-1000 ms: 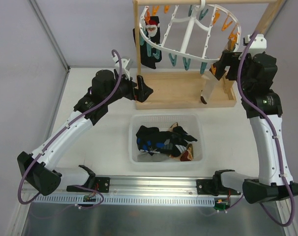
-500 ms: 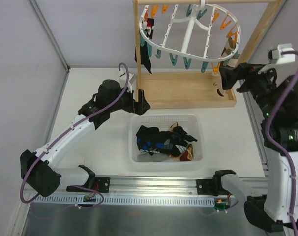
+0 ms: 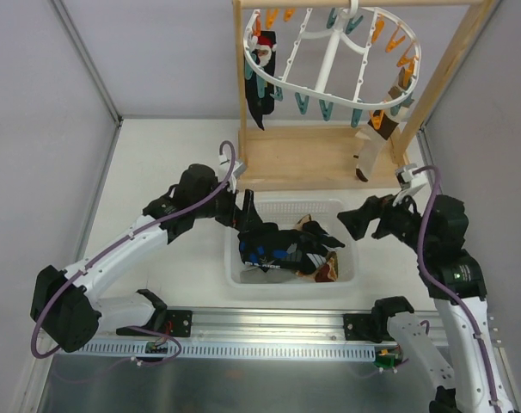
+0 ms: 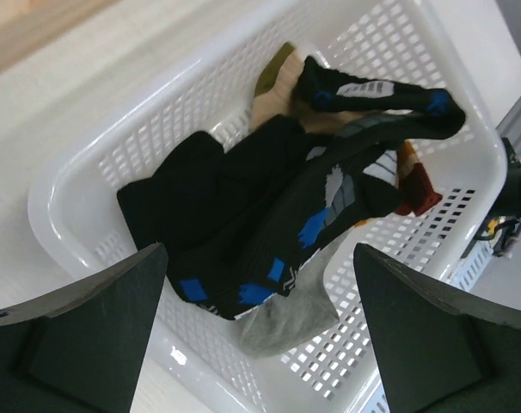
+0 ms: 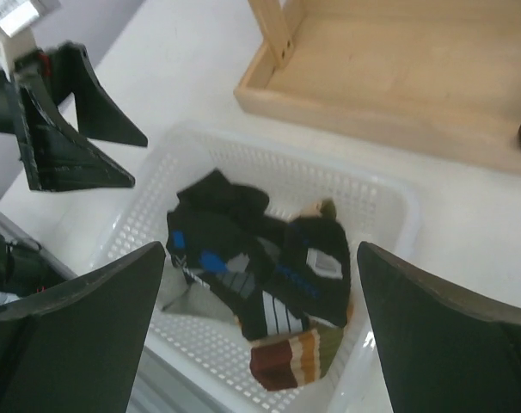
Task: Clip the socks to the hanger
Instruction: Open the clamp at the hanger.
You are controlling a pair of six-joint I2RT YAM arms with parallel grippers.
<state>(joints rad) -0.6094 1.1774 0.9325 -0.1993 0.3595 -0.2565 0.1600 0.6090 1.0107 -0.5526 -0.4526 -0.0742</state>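
- The basket (image 3: pixel 235 274) sits on the tabletop (image 3: pixel 157 155) close to the arm bases. The loose socks (image 3: pixel 282 245) lie heaped inside it, and the heap stretches left to right across the middle.
- The left end effector (image 3: pixel 247 211) hangs over the basket's far left corner with its tips tilted down at the heap. Its jaws are spread wide and nothing is between them.
- In the left wrist view, a black sock with blue marks (image 4: pixel 243 258) lies just below and ahead, framed between the two fingers. Its long axis runs slantwise across the gap, not in line with either finger.
- The right end effector (image 3: pixel 364 220) is just outside the basket's right rim. It is also fully open and empty, and it looks in at the heap from the side. The striped sock (image 5: pixel 291 361) is the nearest one to it.
- The left arm looks the closer of the two. A short reach down and forward should bring its fingers around the black sock, and a slight wrist turn would square the jaws across its length.
- Farther back stands the wooden stand (image 3: pixel 329 159), with the hanger (image 3: pixel 329 60) hung above it.
- A dark sock (image 3: pixel 262 86) is already clipped at the hanger's left side and a tan sock (image 3: pixel 366 148) at its right. The teal clips (image 3: pixel 316 107) along its near rim appear free.
- Any sock picked must go up and away from the basket.
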